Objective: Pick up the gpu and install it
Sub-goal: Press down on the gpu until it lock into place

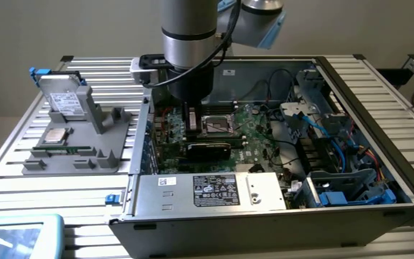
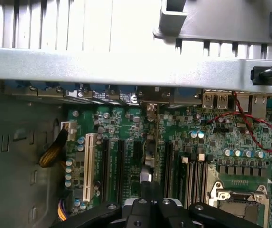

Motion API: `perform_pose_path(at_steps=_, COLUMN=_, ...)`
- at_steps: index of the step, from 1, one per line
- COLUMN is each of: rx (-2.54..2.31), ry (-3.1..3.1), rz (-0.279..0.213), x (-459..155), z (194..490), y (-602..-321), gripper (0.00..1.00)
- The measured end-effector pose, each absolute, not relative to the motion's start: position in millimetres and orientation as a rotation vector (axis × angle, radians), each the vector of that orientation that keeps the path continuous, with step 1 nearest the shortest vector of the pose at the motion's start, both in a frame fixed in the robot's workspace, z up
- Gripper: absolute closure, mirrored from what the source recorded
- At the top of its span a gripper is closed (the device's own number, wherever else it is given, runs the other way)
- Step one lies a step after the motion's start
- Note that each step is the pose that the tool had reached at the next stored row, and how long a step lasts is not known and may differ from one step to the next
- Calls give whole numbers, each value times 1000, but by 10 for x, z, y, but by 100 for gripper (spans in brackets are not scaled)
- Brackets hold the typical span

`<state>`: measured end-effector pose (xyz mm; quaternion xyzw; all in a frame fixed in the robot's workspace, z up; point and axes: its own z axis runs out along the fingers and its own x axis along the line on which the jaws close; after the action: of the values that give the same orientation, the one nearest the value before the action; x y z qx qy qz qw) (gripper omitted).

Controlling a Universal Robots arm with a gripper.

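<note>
I look down into the open computer case that stands on the desk. My hand is low inside it, over the green main board. Its two fingers are pressed together near the gpu, with nothing clamped between them. The gpu stands on its thin edge among the long black slots. Its silver end points at the back wall of the case.

I think the card is light and stiff, but easy to break. The little parts on its face could snap. The top edge near the middle looks like the safe place to hold. A crooked push could bend it or hurt the slot.

A black and white label sits on the silver power box, and a white label is on the hard drive. I cannot read either one.
</note>
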<state>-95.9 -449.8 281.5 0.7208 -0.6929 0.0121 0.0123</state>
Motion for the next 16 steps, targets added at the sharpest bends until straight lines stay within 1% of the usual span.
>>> perform_pose_path(at_steps=5, rx=2244, ry=-2157, rz=47, x=-989, z=2763, y=-4494, gripper=89)
perform_pose_path(at_steps=16, rx=2244, ry=-2157, rz=48, x=-1034, z=2696, y=-4443, gripper=89)
